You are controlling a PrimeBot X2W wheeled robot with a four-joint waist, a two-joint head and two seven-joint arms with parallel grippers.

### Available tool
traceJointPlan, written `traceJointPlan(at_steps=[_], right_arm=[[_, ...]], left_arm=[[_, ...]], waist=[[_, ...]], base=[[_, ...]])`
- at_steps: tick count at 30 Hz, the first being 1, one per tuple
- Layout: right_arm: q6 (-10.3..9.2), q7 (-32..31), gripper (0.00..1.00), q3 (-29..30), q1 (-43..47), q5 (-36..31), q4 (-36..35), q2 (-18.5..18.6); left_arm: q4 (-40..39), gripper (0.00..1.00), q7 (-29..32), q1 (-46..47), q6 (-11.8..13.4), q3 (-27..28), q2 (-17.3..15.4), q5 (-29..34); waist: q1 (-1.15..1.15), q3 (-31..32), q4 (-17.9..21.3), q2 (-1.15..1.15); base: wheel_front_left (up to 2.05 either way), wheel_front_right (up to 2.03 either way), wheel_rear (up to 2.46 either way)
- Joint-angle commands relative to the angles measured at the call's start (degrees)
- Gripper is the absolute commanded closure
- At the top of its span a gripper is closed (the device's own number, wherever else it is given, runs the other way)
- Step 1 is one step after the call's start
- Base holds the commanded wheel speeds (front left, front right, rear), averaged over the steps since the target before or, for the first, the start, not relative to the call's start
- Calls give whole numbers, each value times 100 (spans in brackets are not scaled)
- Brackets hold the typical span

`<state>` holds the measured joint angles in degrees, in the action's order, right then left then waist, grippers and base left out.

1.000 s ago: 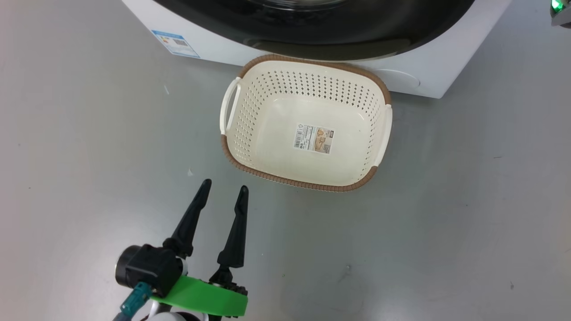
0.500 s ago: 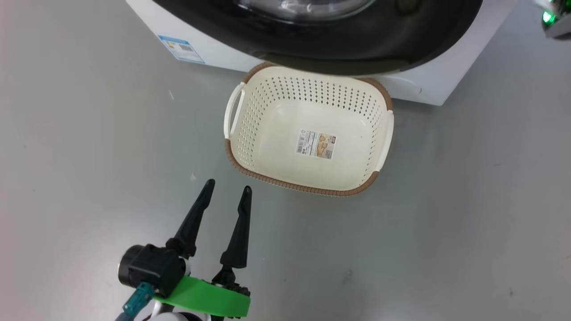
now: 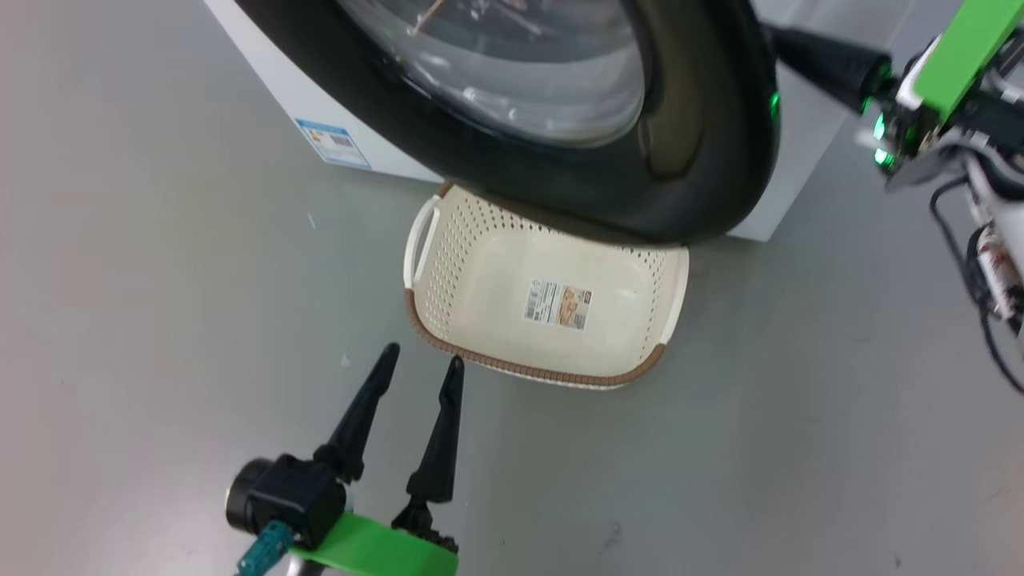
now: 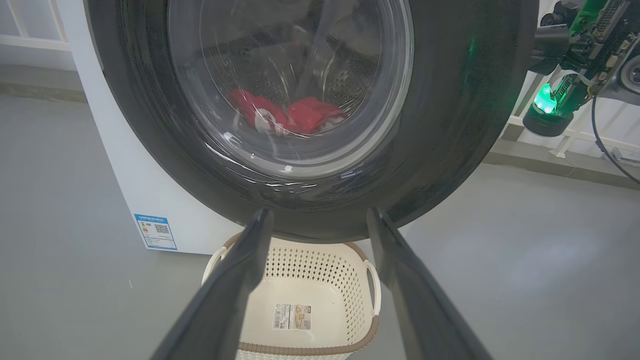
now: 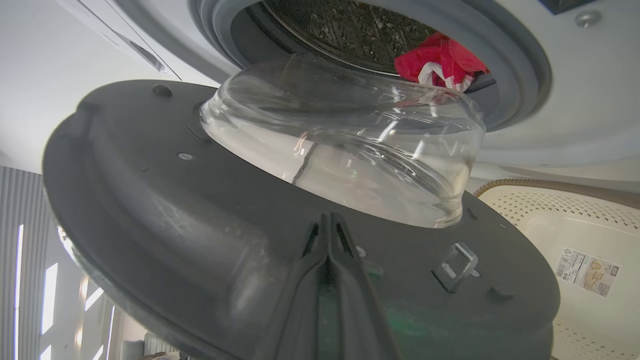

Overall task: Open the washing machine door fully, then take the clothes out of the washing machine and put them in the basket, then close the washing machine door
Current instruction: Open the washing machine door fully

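This looks like a test lab or demonstration space rather than a home laundry room. A white front-loading washing machine (image 4: 120, 165), with a blue energy label (image 4: 155, 231) on its front, stands out on a wide, smooth grey floor (image 3: 160, 280). White rails (image 4: 30, 42) run low along the wall behind it, and the right wrist view catches a grey slatted wall (image 5: 30, 240) with bright vertical strips.

We logged the left gripper (image 3: 422, 356): two long, tapering black fingers (image 3: 360, 416) on a bright green plate (image 3: 376, 552), with a round black camera housing (image 3: 284, 500) and a teal connector (image 3: 260, 552). The right gripper (image 5: 327, 222) had matching black fingers, a green bracket (image 3: 964, 44), glowing green lights (image 3: 880, 140), and black cables (image 3: 956, 236) beside a pale forearm (image 3: 986, 192).
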<state>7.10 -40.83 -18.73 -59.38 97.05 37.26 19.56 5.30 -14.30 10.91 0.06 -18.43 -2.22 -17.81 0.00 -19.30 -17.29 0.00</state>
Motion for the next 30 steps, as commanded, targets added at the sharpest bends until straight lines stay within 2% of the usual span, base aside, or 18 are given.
traceJointPlan(at_steps=[1,14,22,30], right_arm=[[39,-54,100,-28,168,-49,-204,-130],[39,-385,100,-190,1368,-161,-908,-532],[39,-493,100,-299,1860,-262,-1298,-798],[39,-521,100,-358,2164,-340,-1382,-1078]], left_arm=[[-96,0,-70,-93,26,155,-65,-11],[-95,0,-70,-540,18,203,-65,36],[-128,0,-70,-718,34,263,-65,59],[-152,0,-70,-817,74,318,-65,66]], waist=[[0,159,-24,0],[0,746,-290,0],[0,954,-618,0],[0,1099,-998,0]], base=[[0,0,0],[0,0,0],[0,0,0],[0,0,0]])
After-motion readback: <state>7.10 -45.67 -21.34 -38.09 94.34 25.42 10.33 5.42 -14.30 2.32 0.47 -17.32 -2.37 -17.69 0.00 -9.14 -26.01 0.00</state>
